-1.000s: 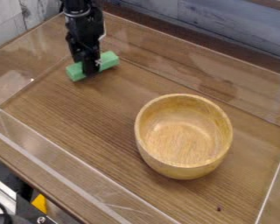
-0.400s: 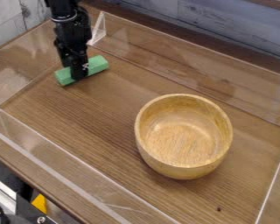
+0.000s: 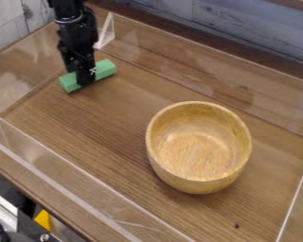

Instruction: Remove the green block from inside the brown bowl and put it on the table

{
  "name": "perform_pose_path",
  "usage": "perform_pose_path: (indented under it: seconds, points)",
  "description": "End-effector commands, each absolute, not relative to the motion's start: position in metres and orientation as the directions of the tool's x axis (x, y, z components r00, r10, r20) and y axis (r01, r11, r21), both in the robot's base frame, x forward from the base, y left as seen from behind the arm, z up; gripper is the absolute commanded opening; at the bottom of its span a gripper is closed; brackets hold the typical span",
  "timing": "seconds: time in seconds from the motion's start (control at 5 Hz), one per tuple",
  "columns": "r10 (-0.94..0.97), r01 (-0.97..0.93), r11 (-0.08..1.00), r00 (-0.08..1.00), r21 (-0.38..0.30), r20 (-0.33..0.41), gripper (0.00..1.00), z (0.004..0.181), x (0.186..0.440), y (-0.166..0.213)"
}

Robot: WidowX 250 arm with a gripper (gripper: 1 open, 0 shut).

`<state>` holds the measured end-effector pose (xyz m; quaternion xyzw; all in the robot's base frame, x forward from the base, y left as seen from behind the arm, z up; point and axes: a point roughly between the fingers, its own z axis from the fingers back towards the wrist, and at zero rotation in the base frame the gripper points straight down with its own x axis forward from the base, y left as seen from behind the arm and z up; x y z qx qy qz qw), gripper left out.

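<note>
Camera: gripper (image 3: 80,75) clamps green block (image 3: 88,76), table (image 3: 103,142).

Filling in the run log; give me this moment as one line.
claw: shut on green block | block: at table | brown bowl: empty

Behind the work area you have a grey wall (image 3: 230,21) of weathered-looking horizontal planks running across the top. Clear acrylic panels (image 3: 65,194) catch soft, even light and show pale glare along their edges. At your lower left corner sits dark equipment (image 3: 12,219) with a small yellow patch (image 3: 43,219).
</note>
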<state>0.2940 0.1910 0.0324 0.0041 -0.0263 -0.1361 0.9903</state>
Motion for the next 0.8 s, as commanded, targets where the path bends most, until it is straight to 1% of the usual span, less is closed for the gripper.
perform_pose_path:
  seconds: [0.0, 0.2, 0.4, 0.6]
  points:
    - [-0.192, 0.187, 0.981, 0.977, 0.061, 0.090, 0.00, 0.045, 0.293, 0.202]
    - [-0.161, 0.156, 0.986, 0.983, 0.057, 0.088, 0.00, 0.056, 0.292, 0.192]
    - [-0.132, 0.128, 0.990, 0.988, 0.052, 0.086, 1.00, 0.069, 0.291, 0.182]
    - [-0.124, 0.121, 0.992, 0.988, 0.045, 0.088, 1.00, 0.073, 0.296, 0.174]
